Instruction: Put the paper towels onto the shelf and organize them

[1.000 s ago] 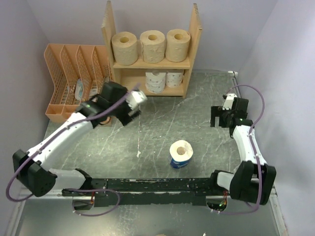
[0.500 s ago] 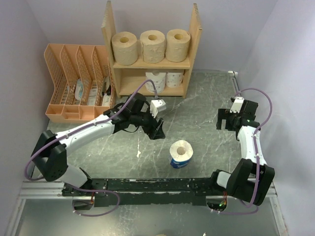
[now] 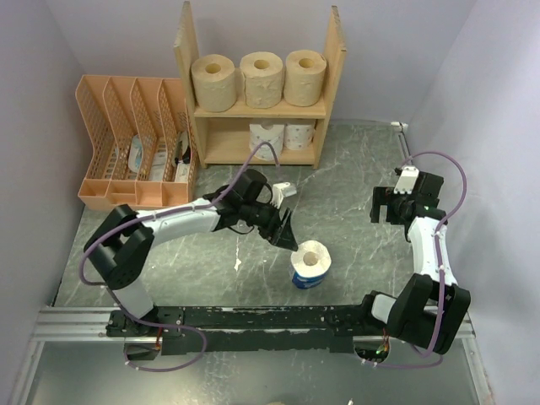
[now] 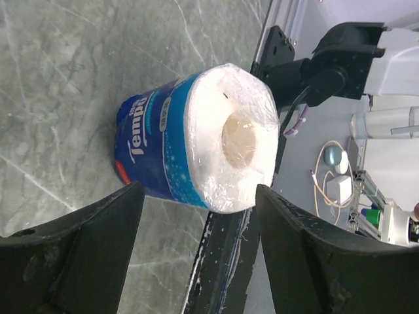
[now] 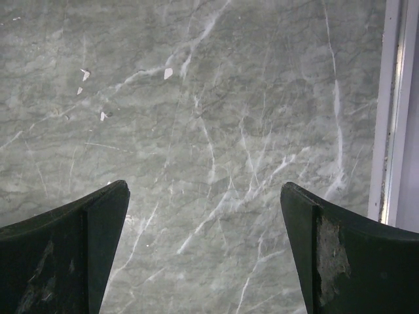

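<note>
A white roll in a blue wrapper (image 3: 310, 265) stands on end on the table; in the left wrist view (image 4: 196, 134) it fills the middle. My left gripper (image 3: 284, 234) is open and empty, just up-left of this roll, its jaws wide apart and clear of it. The wooden shelf (image 3: 259, 108) at the back holds three tan-brown rolls (image 3: 261, 78) on the top tier and two white printed rolls (image 3: 281, 136) on the lower tier. My right gripper (image 3: 391, 205) is open and empty over bare table at the right.
An orange lattice file organizer (image 3: 126, 143) stands left of the shelf with items in its slots. The black rail (image 3: 270, 319) of the arm bases runs along the near edge. The table's right edge strip (image 5: 393, 111) shows in the right wrist view.
My left arm has swung from near the organizer to the right and forward, down to the blue-wrapped roll. My right arm shifted slightly right early on, then stayed still.
</note>
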`<state>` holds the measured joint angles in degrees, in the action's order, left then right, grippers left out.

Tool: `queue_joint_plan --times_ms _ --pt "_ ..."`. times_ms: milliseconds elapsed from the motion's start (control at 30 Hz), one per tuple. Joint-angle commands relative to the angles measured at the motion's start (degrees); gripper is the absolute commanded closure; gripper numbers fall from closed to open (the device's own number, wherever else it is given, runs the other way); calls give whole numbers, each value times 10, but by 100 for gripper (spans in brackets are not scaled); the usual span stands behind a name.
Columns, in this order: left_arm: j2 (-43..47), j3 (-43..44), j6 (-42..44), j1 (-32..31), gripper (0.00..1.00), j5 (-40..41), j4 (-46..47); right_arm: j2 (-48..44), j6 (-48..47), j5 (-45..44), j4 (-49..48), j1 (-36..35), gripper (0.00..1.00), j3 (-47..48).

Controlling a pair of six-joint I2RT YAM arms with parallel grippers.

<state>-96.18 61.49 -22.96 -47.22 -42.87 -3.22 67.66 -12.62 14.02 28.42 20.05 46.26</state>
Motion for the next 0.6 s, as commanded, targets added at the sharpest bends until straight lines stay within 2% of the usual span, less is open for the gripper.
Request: queue_joint_plan --times_ms 0,133,333,467,567 --pt "-31 30 -2 -21 20 1 19 -19 -9 7 5 7 0 9" --pt "-51 33 -9 -22 17 -2 25 -25 -10 12 5 7 0 8" --pt "-75 57 0 -35 18 2 10 -25 -11 16 8 7 0 9" --pt "-93 63 4 -39 24 -5 6 -24 -13 16 8 6 0 9" --pt "-103 67 3 -44 32 -12 6 -25 -13 16 8 7 0 8"
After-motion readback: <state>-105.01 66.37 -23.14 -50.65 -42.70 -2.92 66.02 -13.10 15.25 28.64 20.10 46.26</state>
